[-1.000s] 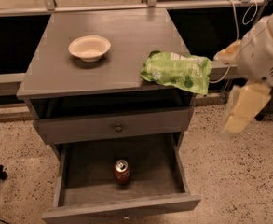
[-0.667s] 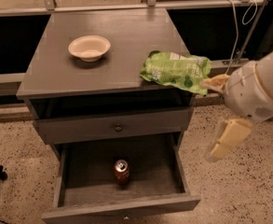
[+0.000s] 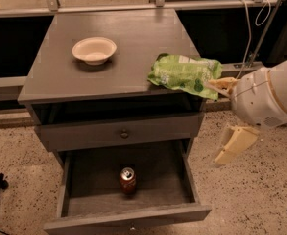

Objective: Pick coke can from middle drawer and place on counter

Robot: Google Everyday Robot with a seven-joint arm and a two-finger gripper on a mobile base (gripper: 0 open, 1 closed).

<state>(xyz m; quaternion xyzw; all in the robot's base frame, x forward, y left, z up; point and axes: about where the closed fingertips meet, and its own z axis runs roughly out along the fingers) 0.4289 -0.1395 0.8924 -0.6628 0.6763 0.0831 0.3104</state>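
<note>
The counter [image 3: 128, 67] is the broad grey top of the cabinet, and most of its front-left area is bare. Below its front edge sits a partly open drawer with a small knob [image 3: 124, 133]. Under that, the middle drawer [image 3: 91, 182] is pulled well out towards the camera, so its dark bottom is open from above.

The gripper [image 3: 228, 115] hangs off the counter's right edge, just past the front-right corner, on a bulky white arm [image 3: 270, 99]. Its two cream fingers are spread wide and hold nothing. The upper finger is beside the overhanging end of a green chip bag [image 3: 184, 75], possibly touching it, and the lower one points down over the floor.

The bag lies on the counter's right edge near the front-right corner, with part of it over the edge. A cream bowl [image 3: 94, 49] stands towards the back-left corner.

The coke can [image 3: 128, 180] is upright in the middle of the drawer, clear of all four walls, below and forward of the counter's front edge.

The nearest risk is probably the bag. If the arm swings left towards the drawer at this height, the upper finger could catch the overhang and drag the bag off. Coming in low from the side could knock the drawer's right wall, and a glancing touch could tip the narrow can.
</note>
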